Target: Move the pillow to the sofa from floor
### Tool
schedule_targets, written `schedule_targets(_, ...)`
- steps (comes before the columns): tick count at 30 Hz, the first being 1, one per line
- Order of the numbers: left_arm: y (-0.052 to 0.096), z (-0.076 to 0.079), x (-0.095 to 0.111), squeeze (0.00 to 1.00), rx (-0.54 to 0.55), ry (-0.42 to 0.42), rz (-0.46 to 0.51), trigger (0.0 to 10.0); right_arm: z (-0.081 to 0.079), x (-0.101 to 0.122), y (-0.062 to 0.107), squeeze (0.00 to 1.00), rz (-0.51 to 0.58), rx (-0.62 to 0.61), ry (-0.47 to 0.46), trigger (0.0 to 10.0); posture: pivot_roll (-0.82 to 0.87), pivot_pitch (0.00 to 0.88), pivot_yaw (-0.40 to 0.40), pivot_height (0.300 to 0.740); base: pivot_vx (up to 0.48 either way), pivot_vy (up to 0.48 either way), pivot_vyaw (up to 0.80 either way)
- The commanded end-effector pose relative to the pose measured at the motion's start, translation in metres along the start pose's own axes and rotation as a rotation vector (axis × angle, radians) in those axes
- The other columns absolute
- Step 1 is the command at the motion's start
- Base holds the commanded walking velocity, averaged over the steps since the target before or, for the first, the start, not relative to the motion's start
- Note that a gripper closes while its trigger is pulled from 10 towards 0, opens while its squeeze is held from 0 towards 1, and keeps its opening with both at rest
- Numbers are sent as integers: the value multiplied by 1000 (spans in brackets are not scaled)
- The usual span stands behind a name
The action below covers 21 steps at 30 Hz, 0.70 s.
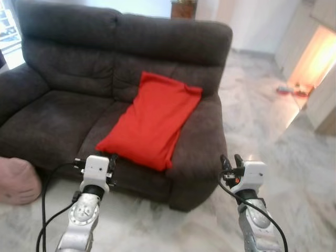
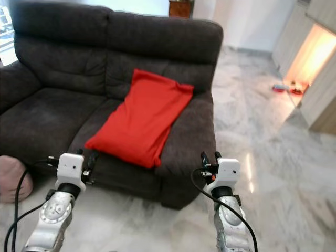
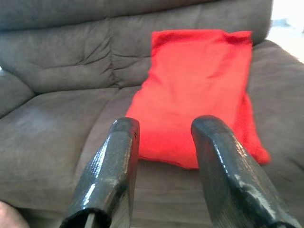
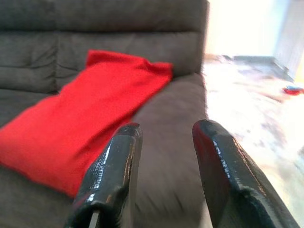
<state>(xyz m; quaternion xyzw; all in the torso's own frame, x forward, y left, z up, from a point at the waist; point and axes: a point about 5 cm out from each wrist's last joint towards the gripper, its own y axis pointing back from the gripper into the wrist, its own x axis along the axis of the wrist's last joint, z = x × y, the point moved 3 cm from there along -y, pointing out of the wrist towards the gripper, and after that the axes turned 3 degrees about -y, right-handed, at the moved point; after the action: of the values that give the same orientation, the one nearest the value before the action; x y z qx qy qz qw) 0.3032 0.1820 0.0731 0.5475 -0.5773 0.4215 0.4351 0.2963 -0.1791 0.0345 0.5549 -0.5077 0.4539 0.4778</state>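
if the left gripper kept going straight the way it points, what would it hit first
Most likely the red pillow lying on the sofa: it sits dead ahead between the open jaws of the left gripper, though the seat's front edge might come first.

The sofa (image 1: pixel 63 105) wore a dark grey, matt, napped cloth, creased at the cushions. The pillow (image 1: pixel 152 121) was red fabric, soft and dull. The floor (image 1: pixel 294 173) looked like polished, glossy marble. The left gripper's (image 3: pixel 161 175) black fingers (image 3: pixel 111 175) shone like scuffed plastic.
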Motion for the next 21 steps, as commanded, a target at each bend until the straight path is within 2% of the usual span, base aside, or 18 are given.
schedule_targets(1, -3, -2, 3, 0, 2, -11, 9, 10000, 1, 6, -4, 0, 21, -8, -7, 10000, 93, 9, -80, 740, 0, 0, 0)
schedule_targets(4, -2, -1, -4, 0, -6, -11, -22, 10000, 3, 5, -4, 0, 16, -12, -8, 10000, 94, 11, -82, 740, 0, 0, 0)
schedule_targets(9, 3, -5, -31, 0, 6, -1, -124, 10000, 14, -16, 2, 0, -63, -57, -14, 10000, 91, 12, -82, 740, 0, 0, 0)
schedule_targets(10, 3, -5, -31, 0, 6, -1, -124, 10000, 14, -16, 2, 0, -63, -57, -14, 10000, 91, 12, -82, 740, 0, 0, 0)
schedule_targets(14, 15, -10, -66, 0, 24, 8, -265, 10000, 34, -47, 15, 0, -209, -125, -11, 10000, 91, 10, -83, 740, 0, 0, 0)
schedule_targets(15, 21, -13, -78, 0, 32, 6, -315, 10000, 40, -59, 21, 0, -273, -153, -21, 10000, 85, 9, -82, 740, 0, 0, 0)
schedule_targets(16, 21, -13, -78, 0, 32, 6, -315, 10000, 40, -59, 21, 0, -273, -153, -21, 10000, 85, 9, -82, 740, 0, 0, 0)
schedule_targets(19, 36, -17, -103, 0, 39, 2, -429, 10000, 55, -88, 42, 0, -434, -242, -53, 10000, 84, 9, -83, 740, 0, 0, 0)
schedule_targets(21, 41, -17, -109, 0, 39, 0, -458, 10000, 57, -94, 48, 0, -467, -259, -61, 10000, 90, 4, -81, 740, 0, 0, 0)
